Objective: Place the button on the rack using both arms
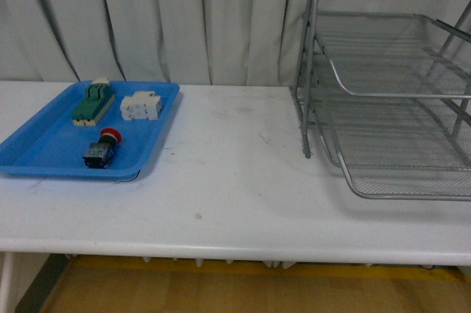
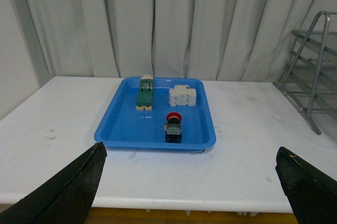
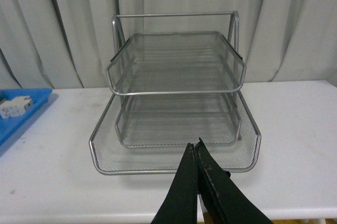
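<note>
My left gripper (image 2: 190,150) is spread wide and empty, facing the blue tray (image 1: 44,152) on the white surface (image 1: 235,173). The button (image 1: 101,149) lies in that tray near its front rim, with the white block (image 1: 141,106) and the green-and-cream part (image 1: 93,102) behind it. My right gripper (image 3: 195,146) is pressed closed on nothing, facing the rack (image 1: 397,99), which stands well apart from the tray.
</note>
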`<move>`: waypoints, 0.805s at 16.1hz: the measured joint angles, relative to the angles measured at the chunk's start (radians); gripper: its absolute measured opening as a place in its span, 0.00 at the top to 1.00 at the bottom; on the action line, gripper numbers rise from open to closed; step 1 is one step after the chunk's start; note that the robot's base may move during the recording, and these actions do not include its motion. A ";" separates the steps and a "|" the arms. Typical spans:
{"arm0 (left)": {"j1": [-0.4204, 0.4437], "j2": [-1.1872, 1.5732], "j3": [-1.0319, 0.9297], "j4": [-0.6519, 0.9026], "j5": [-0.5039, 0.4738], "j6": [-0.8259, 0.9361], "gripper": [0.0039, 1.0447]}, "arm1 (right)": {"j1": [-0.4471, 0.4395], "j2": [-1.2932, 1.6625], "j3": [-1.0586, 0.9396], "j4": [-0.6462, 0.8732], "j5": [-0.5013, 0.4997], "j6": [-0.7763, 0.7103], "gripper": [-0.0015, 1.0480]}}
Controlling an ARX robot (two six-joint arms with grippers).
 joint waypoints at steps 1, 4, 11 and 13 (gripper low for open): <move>0.000 0.000 0.000 0.000 0.000 0.000 0.06 | 0.000 -0.016 0.000 -0.018 0.000 0.000 0.98; 0.000 0.000 0.000 0.000 0.000 0.000 0.06 | 0.000 -0.078 0.000 -0.076 0.000 0.000 0.98; 0.000 0.000 0.000 0.000 0.000 0.000 0.06 | 0.000 -0.262 0.000 -0.316 -0.001 -0.001 0.98; 0.000 0.000 0.000 0.000 0.000 0.000 0.06 | 0.000 -0.323 0.003 -0.315 0.000 -0.001 0.98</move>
